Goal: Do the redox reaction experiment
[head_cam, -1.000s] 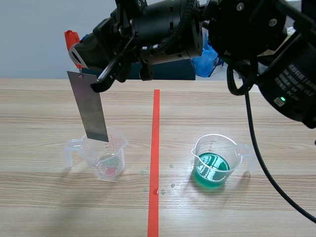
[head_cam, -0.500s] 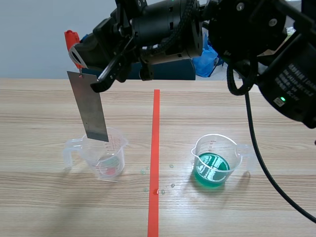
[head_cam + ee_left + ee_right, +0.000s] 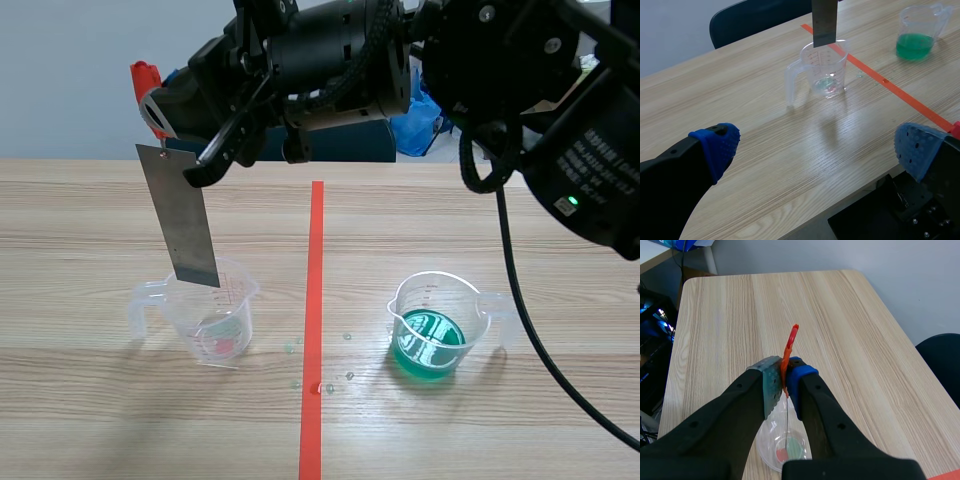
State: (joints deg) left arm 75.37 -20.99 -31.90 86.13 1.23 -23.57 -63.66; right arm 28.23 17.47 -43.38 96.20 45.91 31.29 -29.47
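Left gripper (image 3: 815, 150) hangs over the near table (image 3: 100, 420) edge, blue pads spread wide, nothing between them. A few small drops (image 3: 320, 372) lie on the wood beside the tape line (image 3: 313, 300). Clear cup (image 3: 205, 320) sits at 9 o'clock of the line, handle pointing away from it, with a thin reddish and greenish film at the bottom. Cup of green liquid (image 3: 440, 325) sits at 3 o'clock of the line, well apart from the first. Metal strip (image 3: 185, 220) hangs at 12 o'clock of the clear cup, slightly tilted, its lower edge about level with the rim; whether it dips inside, cannot tell. Orange clip (image 3: 145, 80) bites the strip's top. Right gripper (image 3: 782, 377), reaching across the line, is clenched on the clip.
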